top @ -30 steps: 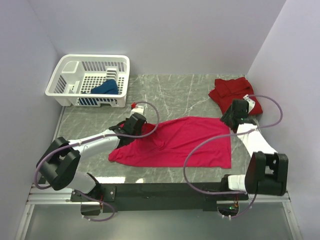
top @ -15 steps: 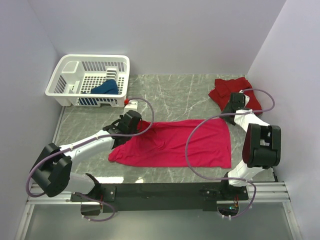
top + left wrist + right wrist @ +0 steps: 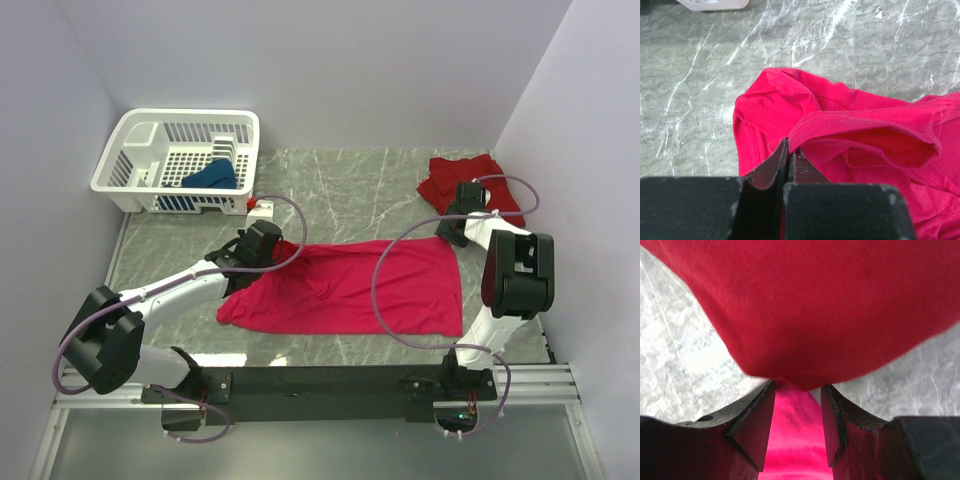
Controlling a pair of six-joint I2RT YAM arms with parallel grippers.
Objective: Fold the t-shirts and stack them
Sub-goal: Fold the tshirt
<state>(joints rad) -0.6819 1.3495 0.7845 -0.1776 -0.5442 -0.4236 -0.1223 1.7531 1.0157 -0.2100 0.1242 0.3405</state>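
left gripper: clamped tight on hem of magenta shirt, spread mid-frame | right gripper: jaws partly apart, magenta corner between them, not pinched; red shirt just ahead, upper right | blue shirt: in basket, upper left

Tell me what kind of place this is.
Probably a robot lab's test booth: plain walls box in a marble-patterned tabletop, a left arm and right arm are bolted to a rail at its near edge, and a magenta t-shirt lies spread for folding.
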